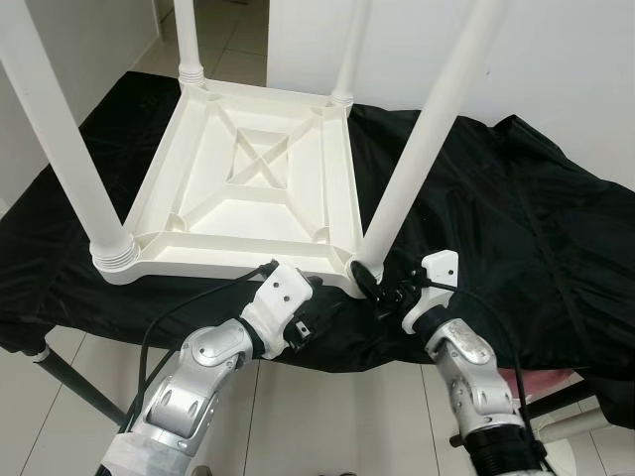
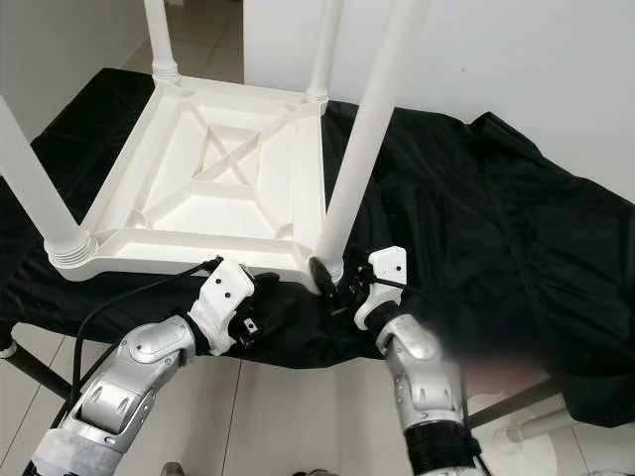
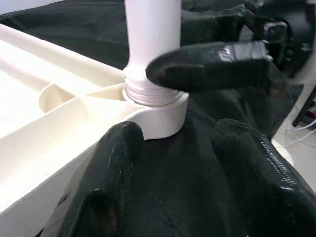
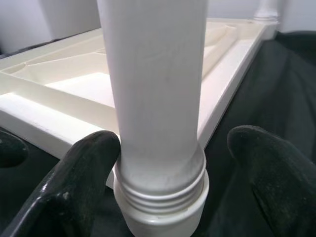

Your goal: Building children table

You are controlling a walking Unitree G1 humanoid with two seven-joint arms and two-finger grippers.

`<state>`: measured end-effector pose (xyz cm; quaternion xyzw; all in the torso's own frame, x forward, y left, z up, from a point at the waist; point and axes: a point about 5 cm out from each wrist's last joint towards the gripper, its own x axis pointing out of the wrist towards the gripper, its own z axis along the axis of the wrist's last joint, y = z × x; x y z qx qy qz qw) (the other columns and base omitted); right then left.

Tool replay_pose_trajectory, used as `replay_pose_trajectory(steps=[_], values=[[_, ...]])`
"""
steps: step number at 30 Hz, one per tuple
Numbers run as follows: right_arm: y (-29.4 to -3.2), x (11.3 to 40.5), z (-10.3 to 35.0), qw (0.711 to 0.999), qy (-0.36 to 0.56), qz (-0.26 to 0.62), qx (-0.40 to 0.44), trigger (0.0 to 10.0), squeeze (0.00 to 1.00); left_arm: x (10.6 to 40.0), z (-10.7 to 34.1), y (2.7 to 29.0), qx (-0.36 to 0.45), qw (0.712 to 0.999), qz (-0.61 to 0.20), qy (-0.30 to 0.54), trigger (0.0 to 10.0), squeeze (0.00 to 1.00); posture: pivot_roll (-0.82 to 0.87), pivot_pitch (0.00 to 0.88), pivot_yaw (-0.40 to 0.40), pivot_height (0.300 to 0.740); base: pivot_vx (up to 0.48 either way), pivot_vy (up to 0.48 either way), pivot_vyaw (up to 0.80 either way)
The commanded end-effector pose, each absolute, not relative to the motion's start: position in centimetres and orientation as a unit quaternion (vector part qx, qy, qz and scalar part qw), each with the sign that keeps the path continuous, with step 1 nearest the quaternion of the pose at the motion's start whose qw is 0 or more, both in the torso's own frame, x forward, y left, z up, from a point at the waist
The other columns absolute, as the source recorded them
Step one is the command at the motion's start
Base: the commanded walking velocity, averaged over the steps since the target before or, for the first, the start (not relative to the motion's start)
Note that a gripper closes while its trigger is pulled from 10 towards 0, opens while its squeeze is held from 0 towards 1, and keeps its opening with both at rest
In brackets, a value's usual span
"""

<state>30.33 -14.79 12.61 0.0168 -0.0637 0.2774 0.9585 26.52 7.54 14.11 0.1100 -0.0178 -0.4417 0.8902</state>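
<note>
A white plastic children's table (image 1: 248, 178) lies upside down on a black cloth, all its legs pointing up. My right gripper (image 1: 382, 288) is open at the base of the near right leg (image 1: 417, 149). Its fingers stand on either side of the leg (image 4: 158, 74), just above the threaded socket. One finger (image 4: 89, 168) touches the leg and the other stays apart. My left gripper (image 1: 322, 309) is open just left of that corner, low over the cloth by the table's front edge. Its fingers (image 3: 118, 158) point at the socket and hold nothing.
The black cloth (image 1: 516, 218) drapes over a low stand and bunches in folds on the right. White walls rise behind and to the left. Tiled floor (image 1: 327, 416) lies below the front edge, with a dark stand leg (image 1: 69, 382) and a pink object (image 1: 556, 382).
</note>
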Motion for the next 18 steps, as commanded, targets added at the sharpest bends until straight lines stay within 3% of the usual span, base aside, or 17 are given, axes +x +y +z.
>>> replay_pose_trajectory(steps=[1,7,12,13,14,16,17,18], values=[[-14.9,31.1,13.1,0.95,-0.069,0.304,0.007,10.0,0.0,26.4,14.1,7.3,0.109,0.886,-0.451,-0.017,10.0,0.0,0.07,0.069,-0.113,0.74,0.0,0.0,0.0],[-14.7,32.0,13.4,0.94,-0.068,0.334,-0.005,10.0,0.0,26.5,14.2,7.2,0.109,0.886,-0.451,-0.018,10.0,0.0,0.07,0.071,-0.112,0.74,0.0,0.0,0.0],[-13.0,33.3,13.6,0.922,-0.057,0.381,-0.028,10.0,0.0,26.7,14.4,7.4,0.111,0.888,-0.447,-0.02,10.0,0.0,0.08,0.073,-0.111,0.74,0.0,0.0,0.0],[-12.6,33.4,13.4,0.918,-0.052,0.393,-0.033,9.5,0.0,26.8,14.4,7.5,0.111,0.888,-0.445,-0.02,10.0,0.0,0.09,0.073,-0.111,0.74,0.0,0.0,0.0],[-12.4,33.5,13.3,0.914,-0.049,0.4,-0.036,5.6,0.0,26.8,14.4,7.6,0.112,0.889,-0.443,-0.021,10.0,0.0,0.09,0.073,-0.113,0.74,0.0,0.0,0.0],[-12.4,33.5,13.3,0.914,-0.049,0.4,-0.036,5.6,0.0,26.8,14.4,7.6,0.112,0.889,-0.443,-0.021,10.0,0.0,0.09,0.073,-0.113,0.74,0.0,0.0,0.0],[-12.3,33.5,13.1,0.912,-0.045,0.405,-0.04,1.8,0.0,26.8,14.5,7.7,0.113,0.89,-0.441,-0.021,10.0,0.0,0.09,0.073,-0.113,0.74,0.0,0.0,0.0],[-12.3,33.5,13.1,0.912,-0.045,0.405,-0.04,1.8,0.0,26.8,14.5,7.7,0.113,0.89,-0.441,-0.021,10.0,0.0,0.09,0.073,-0.113,0.74,0.0,0.0,0.0]])
